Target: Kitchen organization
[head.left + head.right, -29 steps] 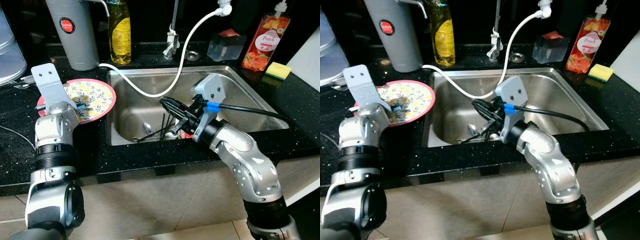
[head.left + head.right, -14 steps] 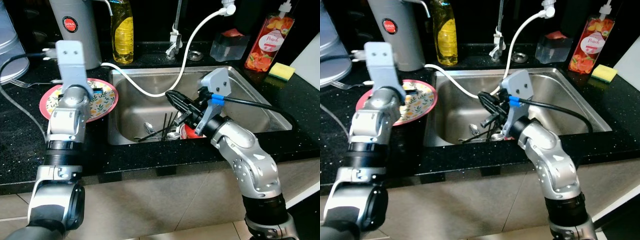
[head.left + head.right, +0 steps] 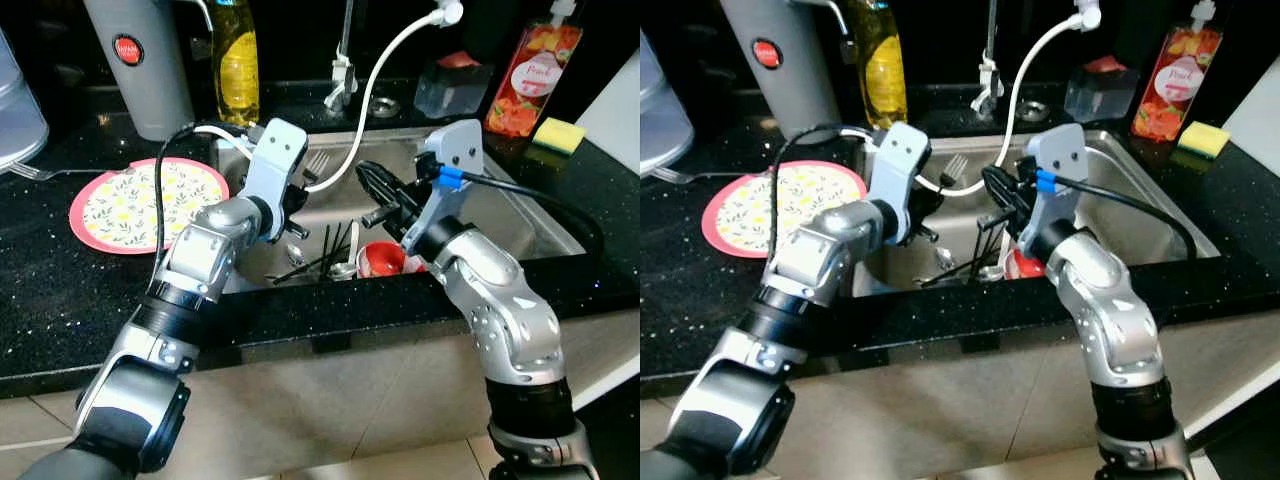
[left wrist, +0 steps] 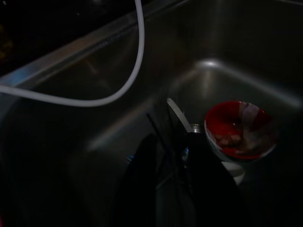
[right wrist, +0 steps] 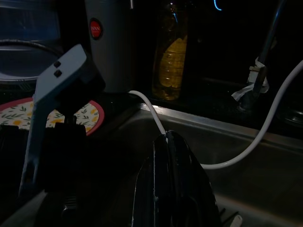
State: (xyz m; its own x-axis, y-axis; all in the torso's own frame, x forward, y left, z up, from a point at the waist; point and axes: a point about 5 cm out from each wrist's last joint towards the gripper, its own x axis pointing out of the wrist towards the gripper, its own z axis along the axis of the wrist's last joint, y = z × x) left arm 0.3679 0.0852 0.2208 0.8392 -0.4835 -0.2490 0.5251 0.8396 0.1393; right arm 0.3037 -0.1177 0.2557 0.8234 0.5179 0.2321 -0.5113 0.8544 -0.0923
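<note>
1. Here, on the counter left of the sink (image 3: 520, 200), we see the floral plate (image 3: 140, 200): stiff, breakable, best taken by its rim.
2. Our left gripper (image 3: 290, 210) reaches over the basin; whether its fingers are parted we cannot tell.
3. Chopsticks (image 3: 325, 255) and a red bowl (image 4: 239, 127) lie on the sink floor: thin, probably slippery.
4. Our right gripper (image 5: 173, 156) hangs above them, fingers pressed together, empty.
</note>
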